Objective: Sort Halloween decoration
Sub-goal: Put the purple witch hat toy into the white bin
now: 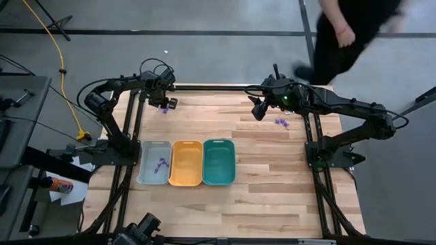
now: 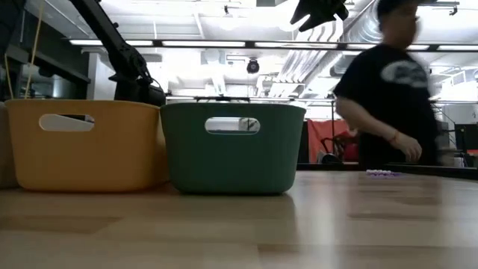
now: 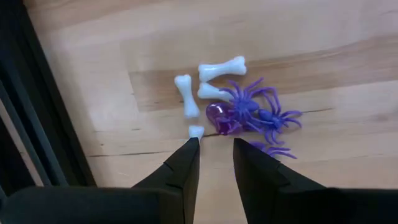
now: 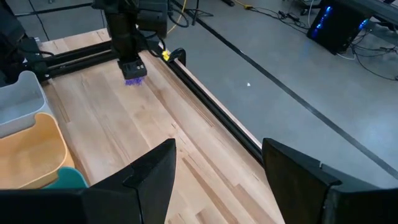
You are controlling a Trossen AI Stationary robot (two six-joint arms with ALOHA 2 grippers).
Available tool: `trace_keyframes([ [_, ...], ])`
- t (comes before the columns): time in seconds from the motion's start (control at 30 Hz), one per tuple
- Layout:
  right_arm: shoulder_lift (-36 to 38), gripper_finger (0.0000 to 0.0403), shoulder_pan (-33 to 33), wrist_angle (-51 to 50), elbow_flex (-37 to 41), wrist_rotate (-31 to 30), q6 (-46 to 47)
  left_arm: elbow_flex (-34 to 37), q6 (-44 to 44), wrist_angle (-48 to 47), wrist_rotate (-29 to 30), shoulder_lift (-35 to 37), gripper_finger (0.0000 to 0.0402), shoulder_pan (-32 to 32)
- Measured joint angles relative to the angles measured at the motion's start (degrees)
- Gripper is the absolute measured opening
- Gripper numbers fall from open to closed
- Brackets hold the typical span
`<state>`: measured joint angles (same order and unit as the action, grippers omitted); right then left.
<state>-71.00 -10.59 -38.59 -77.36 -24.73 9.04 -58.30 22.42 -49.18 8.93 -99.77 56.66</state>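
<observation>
Down at the far left corner of the counter, the left claw is hovering just short of a small heap, its fingers half parted and gripping nothing. Ahead are lying three white bones, a fourth white end beside one fingertip, a purple bead and tangled purple spiders, two or three. The right claw is hanging wide and empty high up, pointing away from a second purple cluster. Only the grey tray is holding purple pieces; the orange tray and teal tray look bare, so most sorting is remaining.
</observation>
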Motion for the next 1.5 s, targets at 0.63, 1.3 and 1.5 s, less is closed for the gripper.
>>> trace_keyframes([
  [0.63, 0.0, 0.0233, 0.0, 0.0, 0.0, 0.2, 0.2, 0.4, 0.0, 4.5, 0.2, 1.5, 0.0085, 0.0],
  [1.3, 0.0, 0.0233, 0.0, 0.0, 0.0, 0.1, 0.2, 0.4, 1.5, 3.5, -0.3, 1.5, 0.0085, 0.4],
  [1.5, 0.0, 0.0233, 0.0, 0.0, 0.0, 0.1, 0.5, 0.4, 2.4, 3.8, -0.5, 1.5, 0.0085, 0.4],
])
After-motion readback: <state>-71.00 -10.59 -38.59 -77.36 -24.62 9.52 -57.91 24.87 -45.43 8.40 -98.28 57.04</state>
